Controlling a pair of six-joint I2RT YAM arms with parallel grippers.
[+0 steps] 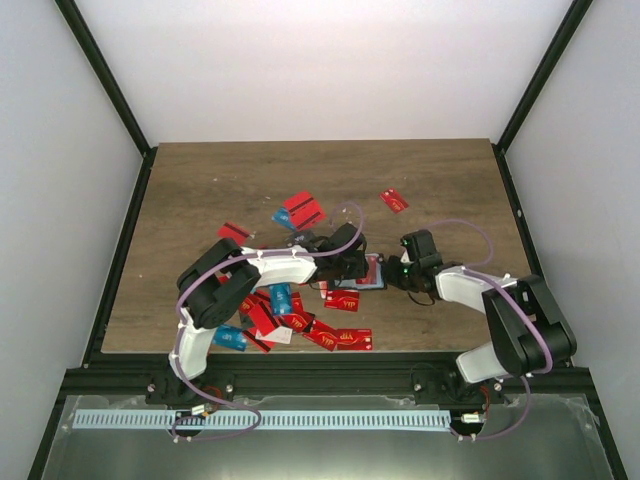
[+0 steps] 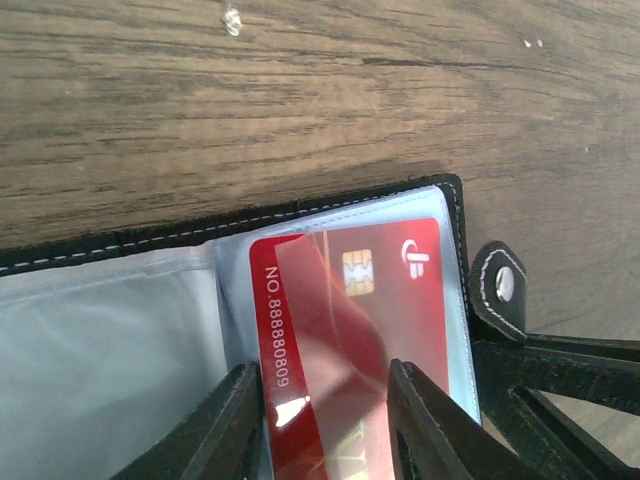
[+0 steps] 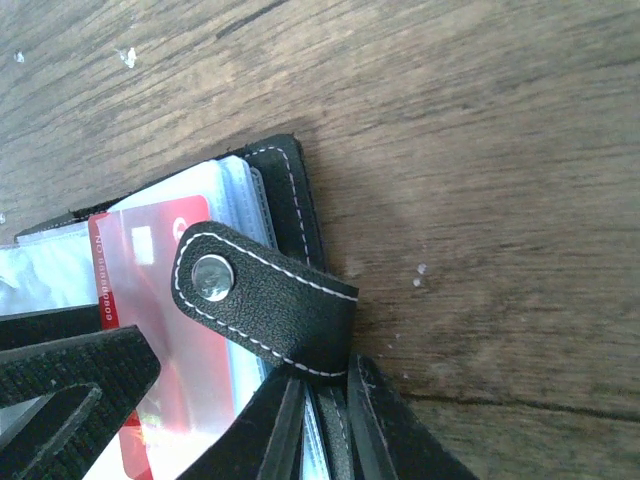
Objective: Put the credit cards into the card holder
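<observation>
Now the left gripper (image 2: 325, 378) is hovering with its jaws partly apart over a red credit card (image 2: 345, 310) that is lying partway inside the card holder (image 2: 330, 205), long axis pointing straight away from the claw. The right gripper (image 3: 325, 400) is pinching the card holder's opposite edge.

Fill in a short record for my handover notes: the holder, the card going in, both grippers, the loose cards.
card holder: lying open on the table, grey-blue pockets facing up
card at holder: red credit card, chip side up, in a clear pocket
left gripper: jaws apart above that card
right gripper: shut on the card holder's cover edge
loose cards: heap near the table's near edge, a few farther back
</observation>
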